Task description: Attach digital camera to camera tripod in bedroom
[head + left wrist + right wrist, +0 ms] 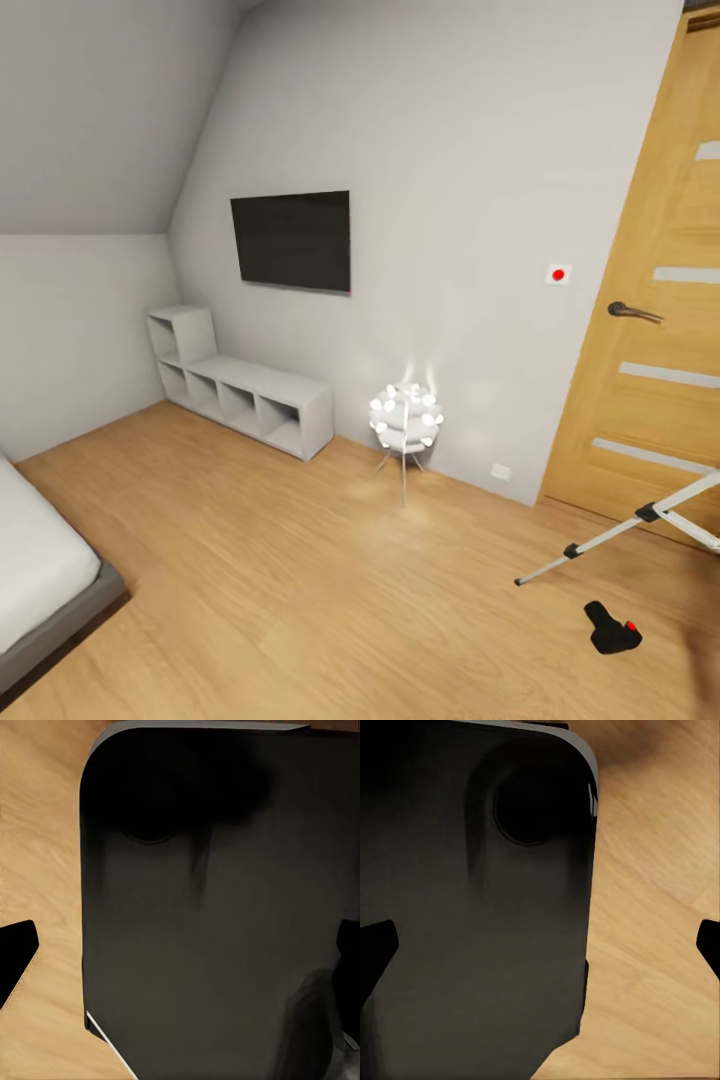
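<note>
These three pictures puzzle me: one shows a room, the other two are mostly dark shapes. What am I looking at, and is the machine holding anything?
It is a simulated wheeled robot with two arms. The big picture comes from a camera on its head, looking down into an attic bedroom: a wall TV, a low white shelf unit, a glowing flower-shaped lamp, a wooden door and the corner of a bed. At lower right, silver legs of the camera tripod reach into view, and on the floor near them lies a small black thing with a red dot, likely the digital camera.

The other two pictures come from cameras near each gripper. Each looks down at a large dark rounded body, probably part of the robot, above the wood floor. The left gripper and right gripper show as black fingertips set wide apart, holding nothing.
</note>
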You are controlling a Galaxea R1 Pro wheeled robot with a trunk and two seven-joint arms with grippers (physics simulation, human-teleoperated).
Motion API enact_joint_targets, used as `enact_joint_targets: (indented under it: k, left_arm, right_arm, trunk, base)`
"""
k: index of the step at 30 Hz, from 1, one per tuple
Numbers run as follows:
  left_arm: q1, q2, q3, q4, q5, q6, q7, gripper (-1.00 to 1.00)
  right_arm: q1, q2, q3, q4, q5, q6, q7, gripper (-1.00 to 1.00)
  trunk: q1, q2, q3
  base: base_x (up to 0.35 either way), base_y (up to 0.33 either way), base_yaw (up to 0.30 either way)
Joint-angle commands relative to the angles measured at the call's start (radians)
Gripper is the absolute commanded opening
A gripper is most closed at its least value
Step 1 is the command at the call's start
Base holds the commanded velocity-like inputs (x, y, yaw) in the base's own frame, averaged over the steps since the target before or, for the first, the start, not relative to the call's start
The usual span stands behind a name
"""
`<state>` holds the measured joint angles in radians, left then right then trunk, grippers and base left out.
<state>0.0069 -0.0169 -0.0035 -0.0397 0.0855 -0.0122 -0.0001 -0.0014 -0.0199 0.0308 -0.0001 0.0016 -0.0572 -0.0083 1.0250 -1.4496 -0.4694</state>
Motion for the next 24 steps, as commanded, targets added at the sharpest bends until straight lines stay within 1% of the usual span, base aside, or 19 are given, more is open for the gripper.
enact_joint_targets:
  k: [1,13,19,24]
  left_arm:
    - [0.001,0.000,-0.001,-0.002,0.009,-0.001,0.000,1.00]
    - [0.001,0.000,0.000,-0.002,0.010,-0.002,0.000,1.00]
    - [0.001,0.000,-0.001,-0.002,0.010,-0.002,-0.001,1.00]
    - [0.001,0.000,-0.001,-0.002,0.008,-0.002,-0.001,1.00]
  right_arm:
    - [0.000,0.000,0.003,0.000,0.000,-0.003,-0.001,1.00]
    - [0.000,0.001,0.003,0.000,0.001,-0.003,-0.001,1.00]
    - [0.000,0.001,0.003,0.000,0.001,-0.003,-0.001,1.00]
    - [0.000,0.001,0.003,0.000,0.001,-0.003,-0.001,1.00]
  trunk:
    - [0.000,0.000,-0.001]
    - [0.000,0.000,-0.001]
    - [0.000,0.000,-0.001]
    - [0.000,0.000,-0.001]
  base:
    - [0.001,0.001,-0.254]
    - [0.015,0.000,-0.254]
    - [0.249,0.007,-0.254]
    - [0.314,0.095,-0.254]
